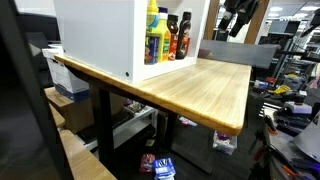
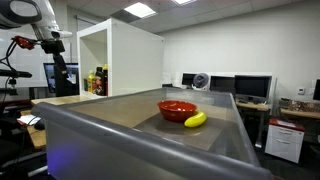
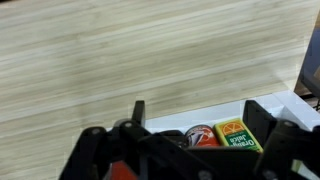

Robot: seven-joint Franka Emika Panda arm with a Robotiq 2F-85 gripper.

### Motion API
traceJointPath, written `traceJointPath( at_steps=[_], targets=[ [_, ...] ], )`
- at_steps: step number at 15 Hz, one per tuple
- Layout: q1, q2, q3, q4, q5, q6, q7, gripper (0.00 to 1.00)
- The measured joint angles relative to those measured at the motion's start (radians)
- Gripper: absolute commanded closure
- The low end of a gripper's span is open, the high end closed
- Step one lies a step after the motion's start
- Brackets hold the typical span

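End effector [image 3: 195,108]: fingers apart, aloft over table [image 1: 205,90]. White cabinet [image 1: 100,40] stands on table, at 9 o'clock of it in an exterior view. Bottles [image 1: 165,38] inside cabinet; 6 o'clock in wrist view.

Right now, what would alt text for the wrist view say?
The open claw hangs empty above a light wooden tabletop, its two dark fingers framing the bottom of the picture. Between them show a white cabinet edge and container tops: a red-orange lid and a green-and-yellow label.
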Motion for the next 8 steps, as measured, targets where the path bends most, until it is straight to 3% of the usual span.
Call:
traceJointPath(
  at_steps=[8],
  targets=[
    [0.025,0.027,0.039,0.011,0.002,0.03,0.012,0.0]
  ],
)
